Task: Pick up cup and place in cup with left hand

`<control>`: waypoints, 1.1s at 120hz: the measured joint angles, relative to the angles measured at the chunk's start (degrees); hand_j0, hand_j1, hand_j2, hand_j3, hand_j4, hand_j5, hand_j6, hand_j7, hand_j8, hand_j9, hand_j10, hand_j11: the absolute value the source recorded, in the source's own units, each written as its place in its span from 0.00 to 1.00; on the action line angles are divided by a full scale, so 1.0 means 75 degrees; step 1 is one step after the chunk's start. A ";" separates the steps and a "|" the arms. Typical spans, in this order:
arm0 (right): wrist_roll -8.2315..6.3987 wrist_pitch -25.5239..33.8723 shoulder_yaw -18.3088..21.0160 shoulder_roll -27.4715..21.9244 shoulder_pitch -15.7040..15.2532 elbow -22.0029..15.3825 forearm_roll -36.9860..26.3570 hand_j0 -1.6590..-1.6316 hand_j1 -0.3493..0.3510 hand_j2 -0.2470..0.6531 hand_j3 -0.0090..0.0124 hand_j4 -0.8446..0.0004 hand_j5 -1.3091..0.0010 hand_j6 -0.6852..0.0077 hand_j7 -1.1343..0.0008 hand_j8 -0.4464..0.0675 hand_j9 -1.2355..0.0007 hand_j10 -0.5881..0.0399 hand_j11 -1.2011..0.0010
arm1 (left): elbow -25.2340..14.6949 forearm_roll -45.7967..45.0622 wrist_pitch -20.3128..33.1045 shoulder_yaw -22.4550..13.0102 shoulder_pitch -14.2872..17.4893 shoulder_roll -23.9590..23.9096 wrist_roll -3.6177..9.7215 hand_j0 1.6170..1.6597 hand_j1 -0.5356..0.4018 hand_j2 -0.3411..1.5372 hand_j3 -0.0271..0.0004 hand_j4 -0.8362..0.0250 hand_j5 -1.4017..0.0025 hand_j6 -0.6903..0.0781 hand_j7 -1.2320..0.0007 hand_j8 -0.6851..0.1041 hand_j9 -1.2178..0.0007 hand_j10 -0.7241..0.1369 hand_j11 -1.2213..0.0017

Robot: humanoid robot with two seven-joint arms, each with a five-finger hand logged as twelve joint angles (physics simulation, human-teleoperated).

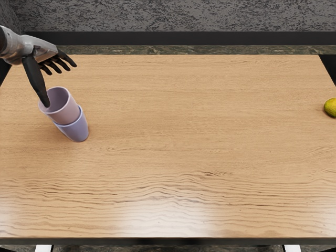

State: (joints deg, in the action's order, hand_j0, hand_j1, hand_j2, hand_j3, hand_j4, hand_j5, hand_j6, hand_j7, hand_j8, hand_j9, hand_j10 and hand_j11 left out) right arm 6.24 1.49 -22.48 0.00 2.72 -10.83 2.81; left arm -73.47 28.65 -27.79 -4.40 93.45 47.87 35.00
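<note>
My left hand (60, 83) comes in at the upper left with its fingers spread and holding nothing. Its thumb reaches down over the mouth of a pink cup (65, 111); whether it touches the rim I cannot tell. The pink cup sits inside a blue-violet cup (77, 129), whose lower part shows beneath it. The nested pair stands on the left side of the wooden table (173, 136).
A yellow-green fruit (331, 107) lies at the table's right edge, partly cut off by the picture. Behind the table's far edge is a dark strip below a grey wall (173, 16).
</note>
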 joint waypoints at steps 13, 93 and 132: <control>0.0000 0.0000 -0.0001 0.0000 0.0000 -0.0011 0.0000 0.04 0.05 0.27 0.42 0.96 0.97 0.94 0.96 0.81 0.97 0.89 0.97 | -0.0006 -0.0001 0.0000 0.0000 0.0008 0.0025 0.0000 0.96 0.77 0.20 0.99 0.81 0.87 0.72 0.86 0.70 0.86 0.68 0.86; 0.0000 0.0001 0.0000 0.0000 0.0000 -0.0020 0.0000 0.04 0.05 0.27 0.42 0.96 0.97 0.94 0.96 0.81 0.97 0.89 0.97 | -0.0544 -0.1411 -0.0055 0.0038 0.0580 0.0556 0.0000 0.96 0.85 0.19 0.99 0.88 0.93 0.79 0.92 0.77 0.92 0.75 0.92; 0.0000 0.0001 0.0001 0.0000 0.0000 -0.0021 0.0000 0.04 0.05 0.27 0.42 0.96 0.97 0.94 0.96 0.81 0.97 0.89 0.97 | -0.1841 -0.3993 -0.0500 0.0015 0.0392 0.1436 0.0000 0.96 0.90 0.18 0.99 0.93 0.97 0.85 0.96 0.82 0.96 0.80 0.96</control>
State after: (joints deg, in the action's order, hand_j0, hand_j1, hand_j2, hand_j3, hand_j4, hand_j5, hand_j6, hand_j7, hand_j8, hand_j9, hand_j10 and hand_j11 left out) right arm 6.24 1.49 -22.47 0.00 2.72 -10.99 2.81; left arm -87.27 -1.29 -31.53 -4.29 96.39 58.65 35.00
